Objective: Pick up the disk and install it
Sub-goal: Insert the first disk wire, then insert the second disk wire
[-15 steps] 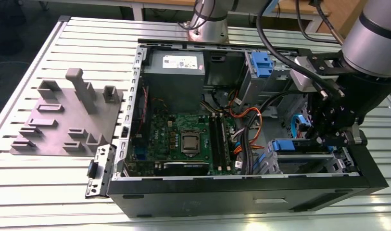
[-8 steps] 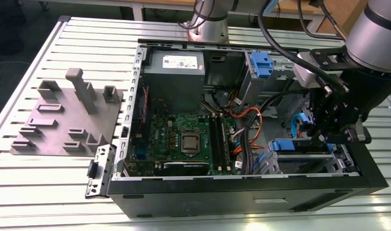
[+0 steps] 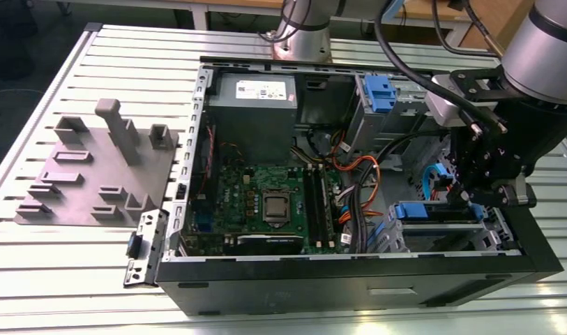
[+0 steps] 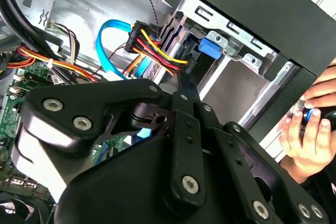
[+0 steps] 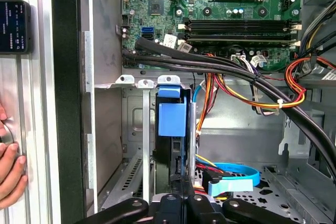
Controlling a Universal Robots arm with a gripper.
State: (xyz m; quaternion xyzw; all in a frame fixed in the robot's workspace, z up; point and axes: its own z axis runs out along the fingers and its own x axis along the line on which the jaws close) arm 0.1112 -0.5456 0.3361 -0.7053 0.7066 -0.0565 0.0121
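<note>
The disk (image 5: 172,120) stands edge-on in a slot of the metal drive cage (image 5: 143,129), its bright blue bracket facing the motherboard. In the exterior view the disk (image 3: 422,211) lies in the cage at the case's lower right corner. My gripper (image 3: 469,201) reaches down into the case at the disk's outer end. In both wrist views the gripper (image 5: 178,188) (image 4: 182,77) looks shut, its fingertips brought together against the disk's near end. What lies between the tips is hidden. The blue bracket tab (image 4: 210,46) shows at the cage's far end.
The open computer case (image 3: 358,286) holds a motherboard (image 3: 264,202), a power supply (image 3: 255,98) and cable bundles (image 5: 231,108) close beside the cage. Another blue-latched bay (image 3: 381,94) sits farther back. A grey fixture plate (image 3: 88,174) lies on the slatted table. A person's hand (image 4: 310,129) is beside the case.
</note>
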